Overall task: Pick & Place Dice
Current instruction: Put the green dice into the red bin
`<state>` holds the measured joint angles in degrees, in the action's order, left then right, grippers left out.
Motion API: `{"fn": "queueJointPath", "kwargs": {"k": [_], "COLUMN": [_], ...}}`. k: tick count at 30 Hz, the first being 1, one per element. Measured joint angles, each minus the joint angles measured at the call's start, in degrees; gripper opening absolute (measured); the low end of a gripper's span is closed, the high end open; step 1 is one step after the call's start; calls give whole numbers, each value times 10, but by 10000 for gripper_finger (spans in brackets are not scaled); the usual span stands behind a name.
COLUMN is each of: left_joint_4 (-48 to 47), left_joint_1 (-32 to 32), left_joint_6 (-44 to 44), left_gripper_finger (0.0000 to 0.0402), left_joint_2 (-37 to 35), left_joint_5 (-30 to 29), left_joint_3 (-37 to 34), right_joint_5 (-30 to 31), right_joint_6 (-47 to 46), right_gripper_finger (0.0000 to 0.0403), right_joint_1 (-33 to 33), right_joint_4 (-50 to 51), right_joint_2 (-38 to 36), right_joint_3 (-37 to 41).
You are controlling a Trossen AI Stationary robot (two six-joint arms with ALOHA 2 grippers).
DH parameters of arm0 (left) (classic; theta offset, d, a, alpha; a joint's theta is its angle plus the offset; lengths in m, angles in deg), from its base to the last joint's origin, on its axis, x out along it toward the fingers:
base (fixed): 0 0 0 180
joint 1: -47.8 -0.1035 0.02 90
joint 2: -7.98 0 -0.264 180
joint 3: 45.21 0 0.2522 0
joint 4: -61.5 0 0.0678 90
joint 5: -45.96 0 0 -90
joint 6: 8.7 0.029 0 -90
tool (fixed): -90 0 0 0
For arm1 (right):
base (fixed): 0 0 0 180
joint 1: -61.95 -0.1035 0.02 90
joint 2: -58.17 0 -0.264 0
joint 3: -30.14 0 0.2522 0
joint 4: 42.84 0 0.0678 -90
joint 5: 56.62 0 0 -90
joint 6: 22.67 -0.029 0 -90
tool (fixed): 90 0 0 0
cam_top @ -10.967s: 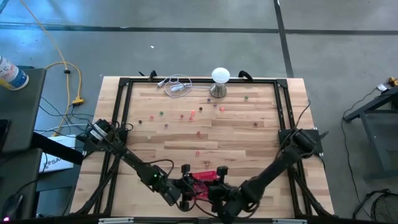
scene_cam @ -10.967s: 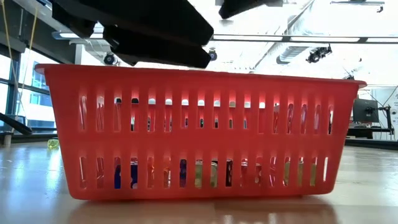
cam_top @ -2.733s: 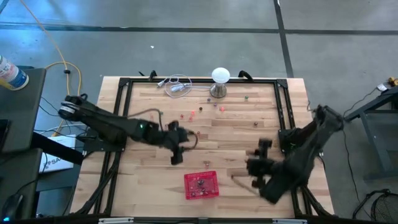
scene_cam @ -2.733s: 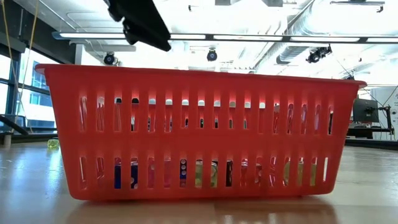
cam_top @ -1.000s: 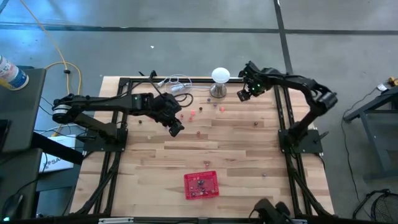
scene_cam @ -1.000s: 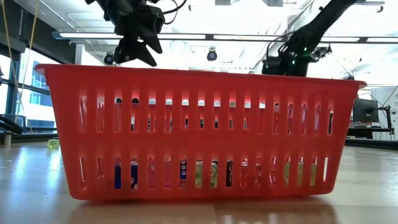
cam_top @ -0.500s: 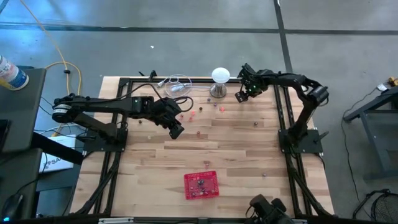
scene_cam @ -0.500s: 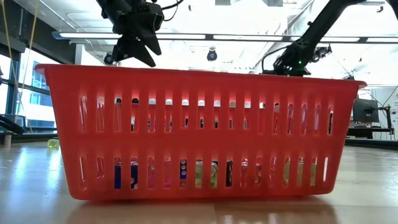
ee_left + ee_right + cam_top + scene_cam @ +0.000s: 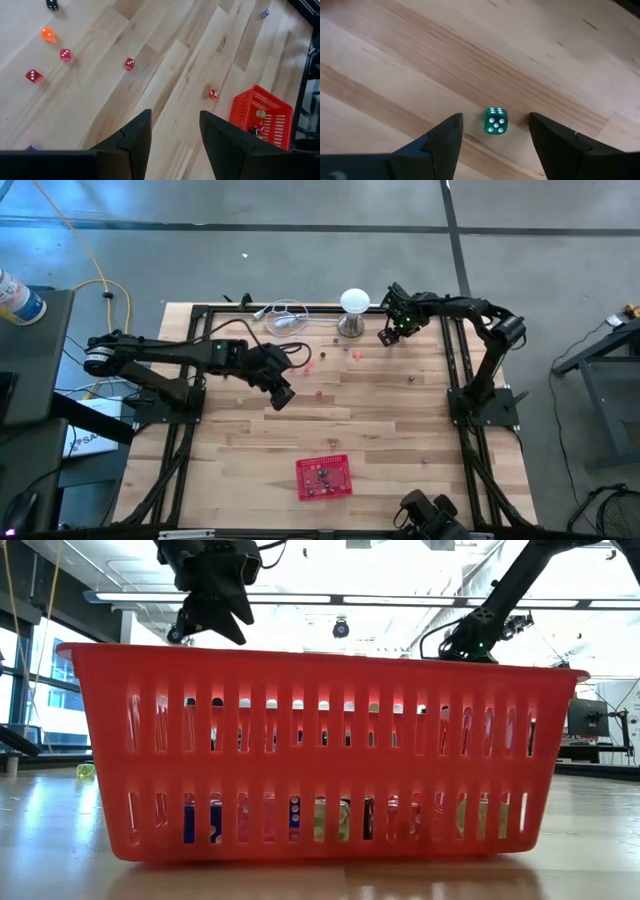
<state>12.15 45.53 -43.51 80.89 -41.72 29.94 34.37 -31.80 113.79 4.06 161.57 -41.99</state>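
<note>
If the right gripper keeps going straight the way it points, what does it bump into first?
Probably the small green die, white dots up, lying on the wooden table. The right gripper is open, and the die sits in line between its fingers. Nothing else shows in between.

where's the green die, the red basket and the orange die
green die point(image 9: 495, 121), right wrist view, on its five-pip face
red basket point(image 9: 242, 105), left wrist view, on its near slotted wall
orange die point(image 9: 47, 34), left wrist view, on its top

Basket point(image 9: 330, 750) fills low view, hiding table behind; dice point(image 9: 294, 810) inside only glimpsed through slots.
</note>
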Motion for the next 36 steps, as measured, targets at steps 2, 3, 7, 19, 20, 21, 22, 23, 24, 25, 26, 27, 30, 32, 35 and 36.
{"fn": "queueJointPath", "kwargs": {"k": [2,3,7,19,20,21,22,23,24,25,26,27,30,32,35,36], "left_joint_4": [0,0,0,-5,-6,-8,-11,-16,-19,-22,-25,-25,-30,-31,-33,-35], "left_joint_1": [5,7,12,36,39,42,44,46,49,52,56,60,73,81,90,92], "left_joint_6": [0,0,-2,-14,-17,-21,-24,-27,-31,-33,-34,-36,-42,-43,-43,-43], "left_gripper_finger": [160,160,160,160,160,160,160,160,160,160,160,160,160,160,160,160], "left_joint_2": [0,0,0,0,0,0,0,0,0,0,0,0,0,0,0,0], "left_joint_5": [-10,-12,-12,-33,-34,-34,-37,-40,-42,-43,-46,-48,-60,-67,-70,-70], "left_joint_3": [0,0,0,-1,-1,-1,-1,-1,-1,-1,-1,-1,-1,-1,-1,-1], "right_joint_5": [0,-1,1,8,10,9,9,10,11,14,17,22,36,38,55,60], "right_joint_6": [4,4,4,1,1,1,0,0,-1,-1,-1,-1,-9,-14,-27,-30], "right_gripper_finger": [220,218,202,124,117,112,106,99,93,86,78,69,34,27,27,27], "right_joint_1": [0,0,0,-5,-6,-6,-8,-9,-11,-12,-15,-17,-24,-30,-41,-48], "right_joint_4": [-3,-4,-9,-7,-4,-1,2,4,5,8,9,11,18,23,49,64], "right_joint_2": [0,0,1,2,2,2,2,2,2,2,2,2,1,1,-10,-17], "right_joint_3": [0,0,0,-1,-1,-1,-1,-1,-1,-1,-1,-1,-2,-2,1,2]}}
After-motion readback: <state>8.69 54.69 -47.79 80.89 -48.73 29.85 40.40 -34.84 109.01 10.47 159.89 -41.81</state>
